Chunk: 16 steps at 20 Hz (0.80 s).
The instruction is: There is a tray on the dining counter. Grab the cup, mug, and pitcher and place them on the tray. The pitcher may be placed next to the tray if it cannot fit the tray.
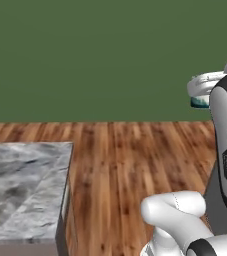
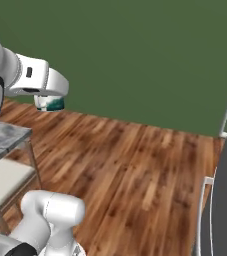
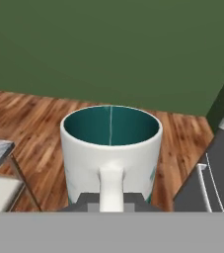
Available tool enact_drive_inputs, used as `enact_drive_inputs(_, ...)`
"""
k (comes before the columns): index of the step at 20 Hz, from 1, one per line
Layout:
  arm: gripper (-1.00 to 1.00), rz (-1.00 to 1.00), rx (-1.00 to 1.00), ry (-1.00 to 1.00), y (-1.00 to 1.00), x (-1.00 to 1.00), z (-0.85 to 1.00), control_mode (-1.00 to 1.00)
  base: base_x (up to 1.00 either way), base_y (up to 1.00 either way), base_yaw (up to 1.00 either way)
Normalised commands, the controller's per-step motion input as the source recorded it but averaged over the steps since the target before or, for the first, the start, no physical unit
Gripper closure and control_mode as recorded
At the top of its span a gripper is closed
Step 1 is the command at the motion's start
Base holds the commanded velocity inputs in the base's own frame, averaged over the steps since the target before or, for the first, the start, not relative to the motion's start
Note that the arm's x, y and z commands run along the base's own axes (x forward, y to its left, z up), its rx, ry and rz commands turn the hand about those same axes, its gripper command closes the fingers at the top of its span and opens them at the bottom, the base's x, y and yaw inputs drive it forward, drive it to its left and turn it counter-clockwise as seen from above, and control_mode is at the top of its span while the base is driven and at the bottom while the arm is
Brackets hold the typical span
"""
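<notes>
My gripper [image 3: 112,200] is shut on the loop handle of the mug [image 3: 111,148], a white-grey mug with a dark teal inside, and holds it upright in the air. Under my white hand, the mug's teal and white side [image 1: 200,101] shows at the right edge of the left base view and at upper left in the right base view [image 2: 50,103]. A corner of the marbled dining counter [image 1: 20,185] lies low to the left, well below the mug, and its edge [image 2: 0,140] also shows. The tray, cup and pitcher are out of view.
Wooden floor [image 2: 130,165] spreads ahead up to a green wall [image 1: 85,55]. A pale stool seat [image 2: 5,182] sits under the counter's edge. A dark cabinet front with a light handle [image 2: 205,210] stands at the right.
</notes>
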Motion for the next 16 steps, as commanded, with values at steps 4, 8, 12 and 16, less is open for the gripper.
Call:
enact_drive_inputs(4, 1.00, 0.00, 0.00, 0.00, 0.00, 0.00, 0.00, 1.00, 0.98, -0.32, 0.00)
enact_drive_inputs(8, 1.00, 0.00, 0.00, 0.00, 0.00, 0.00, 0.00, 1.00, 1.00, -0.35, 0.00)
enact_drive_inputs(12, 1.00, 0.00, 0.00, 0.00, 0.00, 0.00, 0.00, 1.00, 1.00, -0.41, 0.00)
enact_drive_inputs(16, 1.00, 0.00, 0.00, 0.00, 0.00, 0.00, 0.00, 1.00, 1.00, -0.42, 0.00)
